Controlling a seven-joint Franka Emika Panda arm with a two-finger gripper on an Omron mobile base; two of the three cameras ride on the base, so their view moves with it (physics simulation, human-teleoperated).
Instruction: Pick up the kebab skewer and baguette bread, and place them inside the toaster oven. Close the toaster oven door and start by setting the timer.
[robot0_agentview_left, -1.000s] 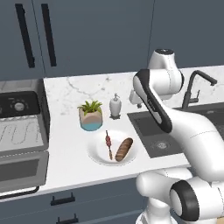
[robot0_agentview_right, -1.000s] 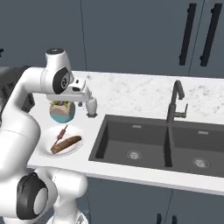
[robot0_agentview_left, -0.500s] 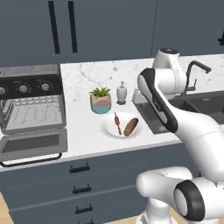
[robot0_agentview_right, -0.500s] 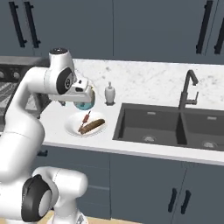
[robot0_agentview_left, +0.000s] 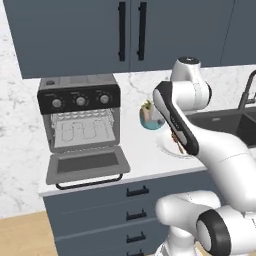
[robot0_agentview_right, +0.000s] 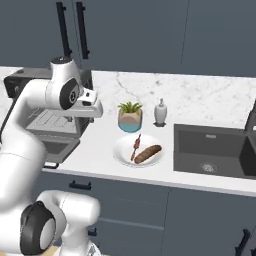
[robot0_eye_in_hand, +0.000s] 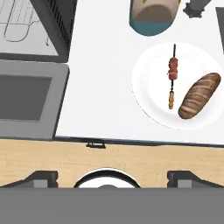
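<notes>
The kebab skewer (robot0_eye_in_hand: 173, 78) and the golden-brown baguette bread (robot0_eye_in_hand: 200, 95) lie side by side on a white plate (robot0_eye_in_hand: 151, 89); both also show as the skewer (robot0_agentview_right: 136, 144) and the loaf (robot0_agentview_right: 148, 154). The toaster oven (robot0_agentview_left: 80, 112) stands at the counter's left, its door (robot0_agentview_left: 87, 167) folded down flat and its wire rack (robot0_agentview_left: 82, 131) bare. My gripper (robot0_eye_in_hand: 113, 177) is open and holds nothing. It hangs high over the counter's front edge, between the lowered door (robot0_eye_in_hand: 26, 98) and the plate.
A potted plant (robot0_agentview_right: 130, 116) and a soap dispenser (robot0_agentview_right: 160, 111) stand behind the plate. A dark sink (robot0_agentview_right: 215, 152) lies to the right. My arm hides most of the plate (robot0_agentview_left: 167, 146) in the left base view. Drawers (robot0_agentview_left: 132, 202) and wooden floor lie below the counter edge.
The base has driven left, so both base views shifted: the toaster oven now sits well inside the left view and the sink has slid right. The arm's pose and the open gripper are unchanged.
</notes>
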